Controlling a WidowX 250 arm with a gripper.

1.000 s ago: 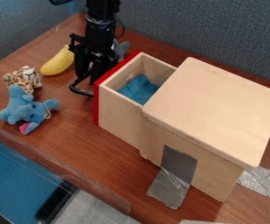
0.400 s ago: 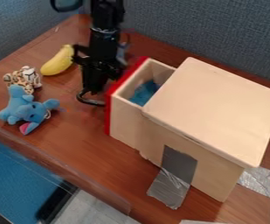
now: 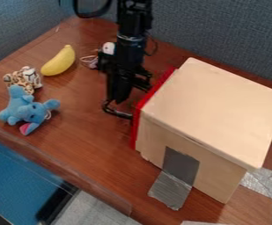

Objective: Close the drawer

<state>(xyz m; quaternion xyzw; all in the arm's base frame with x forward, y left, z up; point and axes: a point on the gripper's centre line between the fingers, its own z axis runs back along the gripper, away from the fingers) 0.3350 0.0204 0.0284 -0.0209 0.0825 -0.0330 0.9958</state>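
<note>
On the brown table (image 3: pixel 82 138), we judged the closing push at its very end.
Under the grey partition (image 3: pixel 220 33) at the table's far edge, the wooden box (image 3: pixel 214 107) took up the right part of the table, with the drawer's red front (image 3: pixel 135 127) on its left side, seemingly flush or very nearly so. Our gripper (image 3: pixel 120 107) hung just left of that front, against it or just beside it (we couldn't tell which), and whether it was open or closed we couldn't tell either. No drawer interior showed, so we took the task as all but done. Next, we reckoned, came a light press toward the box to seat any last gap, then a lift away toward the table's far left corner, clear of the front.
</note>
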